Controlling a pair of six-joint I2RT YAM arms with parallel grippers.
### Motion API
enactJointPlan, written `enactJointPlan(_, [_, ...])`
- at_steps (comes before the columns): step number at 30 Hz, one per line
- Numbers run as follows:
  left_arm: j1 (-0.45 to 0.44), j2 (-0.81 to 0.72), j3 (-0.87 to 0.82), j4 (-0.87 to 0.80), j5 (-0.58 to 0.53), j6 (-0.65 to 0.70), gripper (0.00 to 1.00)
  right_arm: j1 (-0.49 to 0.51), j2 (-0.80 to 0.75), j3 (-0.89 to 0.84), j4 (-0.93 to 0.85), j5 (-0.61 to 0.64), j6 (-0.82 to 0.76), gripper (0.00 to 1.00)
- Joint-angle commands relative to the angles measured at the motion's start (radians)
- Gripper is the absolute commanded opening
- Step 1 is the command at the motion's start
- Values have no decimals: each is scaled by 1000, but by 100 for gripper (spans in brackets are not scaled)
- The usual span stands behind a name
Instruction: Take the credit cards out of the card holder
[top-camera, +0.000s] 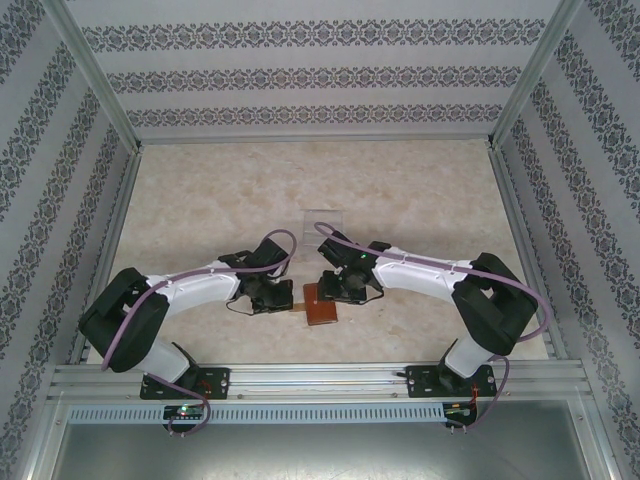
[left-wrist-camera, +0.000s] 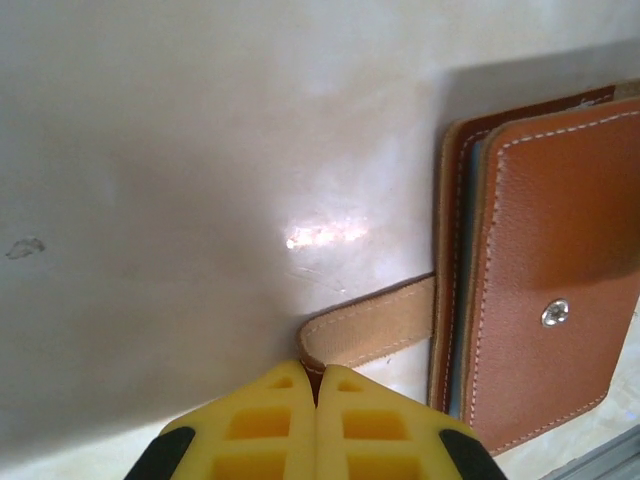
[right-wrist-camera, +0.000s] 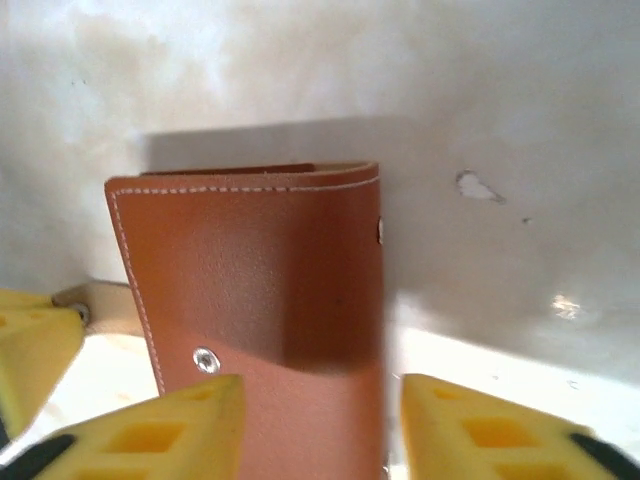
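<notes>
1. Down at the near edge of the table (top-camera: 200, 200), the wallet (top-camera: 322, 304) lay folded between the two grippers, with its brown cover facing up.
2. The left gripper (left-wrist-camera: 317, 388) was clenched. Its yellow fingers were pressed together on the end of the strap (left-wrist-camera: 375, 322), which ran out flat from the side of the wallet.
3. The right gripper (right-wrist-camera: 320, 410) was released. Its fingers stood apart, one over the wallet's cover and the other just past its edge, and a thin line of table showed between the wallet's edge and one finger.
4. A small metal stud (left-wrist-camera: 555, 313) sat on the upper cover.
5. Between the covers, thin edges of inner layers showed, one of them grey-blue. Whether any of them were cards, I could not tell.
6. A clear box (top-camera: 322, 222) stood farther back on the table, well apart from the wallet. What it held, I could not tell.
</notes>
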Motion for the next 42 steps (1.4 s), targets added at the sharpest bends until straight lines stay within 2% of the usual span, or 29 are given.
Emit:
enactJointPlan(1, [31,-33,-42,106,76,-13,0,25,-6,63,-126,85,-31,55])
enactJointPlan(9, [70,-34,-127,220,145,-28,0,75,66,171,-248,174,-43,87])
enactJointPlan(15, [96,-27,-158,248,181,-13,0,113,150,267,-312,196,-58,97])
enactJointPlan(28, [115,-26,-181,255,209,16,0,135,285,363,-348,199,-55,98])
enactJointPlan(42, [132,-36,-178,231,220,40,0,136,329,372,-360,214,-43,98])
